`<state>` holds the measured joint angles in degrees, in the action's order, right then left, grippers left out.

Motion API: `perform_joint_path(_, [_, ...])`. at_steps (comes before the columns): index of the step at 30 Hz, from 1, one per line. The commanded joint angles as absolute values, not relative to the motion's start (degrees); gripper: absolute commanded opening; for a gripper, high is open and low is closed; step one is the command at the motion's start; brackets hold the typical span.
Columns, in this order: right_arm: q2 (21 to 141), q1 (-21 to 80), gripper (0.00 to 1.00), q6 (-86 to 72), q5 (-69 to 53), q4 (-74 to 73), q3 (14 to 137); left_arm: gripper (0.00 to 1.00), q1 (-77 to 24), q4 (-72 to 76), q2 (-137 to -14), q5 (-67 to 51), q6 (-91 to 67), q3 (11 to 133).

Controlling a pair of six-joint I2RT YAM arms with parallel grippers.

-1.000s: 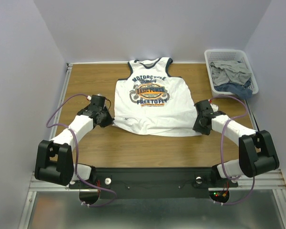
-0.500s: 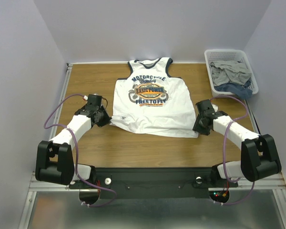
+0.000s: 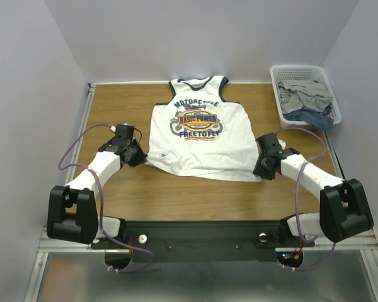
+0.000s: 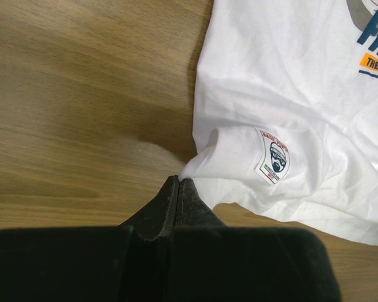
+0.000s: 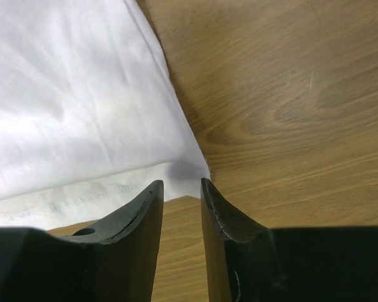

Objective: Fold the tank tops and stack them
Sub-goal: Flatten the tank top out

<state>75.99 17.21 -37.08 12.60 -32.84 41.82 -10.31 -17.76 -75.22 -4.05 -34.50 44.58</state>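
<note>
A white tank top (image 3: 200, 135) with navy trim and a "MOTORCYCLE" print lies flat, print up, on the wooden table, neck toward the far edge. My left gripper (image 3: 140, 157) is shut on its lower left hem corner; in the left wrist view the fingertips (image 4: 178, 180) pinch a small peak of the white cloth (image 4: 290, 94). My right gripper (image 3: 258, 170) is open at the lower right hem corner. In the right wrist view its jaws (image 5: 181, 184) stand apart just short of the cloth corner (image 5: 75, 107), not touching it.
A white plastic basket (image 3: 278, 88) stands at the far right with grey and blue garments (image 3: 307, 97) heaped in it. A metal rail (image 3: 88, 119) runs along the table's left edge. Bare wood (image 3: 189, 198) lies between the hem and the arm bases.
My left gripper has drawn the lower left corner slightly outward. My right arm has shifted a little left, toward the right hem corner.
</note>
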Motion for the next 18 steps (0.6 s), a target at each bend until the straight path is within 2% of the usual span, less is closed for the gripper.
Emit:
perform_joint_path(1, [74.8, 18.0, 0.36, -38.6, 12.7, -33.3, 40.4, 0.0, -9.1, -17.1, -74.4, -3.3, -33.7, 44.2])
perform_joint_path(18, [74.0, 21.4, 0.38, -41.4, 11.0, -31.7, 38.7, 0.0, -6.5, -15.6, -75.6, -5.2, -33.5, 43.7])
